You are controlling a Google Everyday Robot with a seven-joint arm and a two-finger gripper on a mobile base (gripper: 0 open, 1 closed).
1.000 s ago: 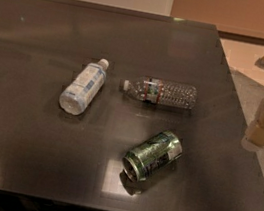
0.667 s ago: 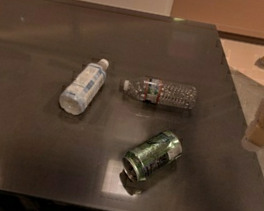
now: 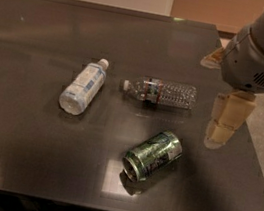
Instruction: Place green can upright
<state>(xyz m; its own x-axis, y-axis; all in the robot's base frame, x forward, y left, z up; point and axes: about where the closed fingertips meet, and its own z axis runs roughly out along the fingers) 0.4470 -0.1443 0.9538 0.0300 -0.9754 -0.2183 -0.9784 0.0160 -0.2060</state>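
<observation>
Surface (image 3: 21, 159): dark, glossy, rectangular tabletop carrying three containers. The small shiny green metal can (image 3: 153, 155) lies on its side in the near-centre area, with its open silver end facing near-left and its body angled toward far-right. The clear ribbed plastic bottle (image 3: 162, 92) lies on its side beyond the can, cap pointing left. The white-blue labelled plastic bottle (image 3: 82, 88) lies on its side at left, cap toward the far edge. The beige gripper (image 3: 218, 135) hangs from the grey arm (image 3: 258, 53) over the right part of the surface, to the right of the can and apart from it. The gripper's fingers are wide apart.
</observation>
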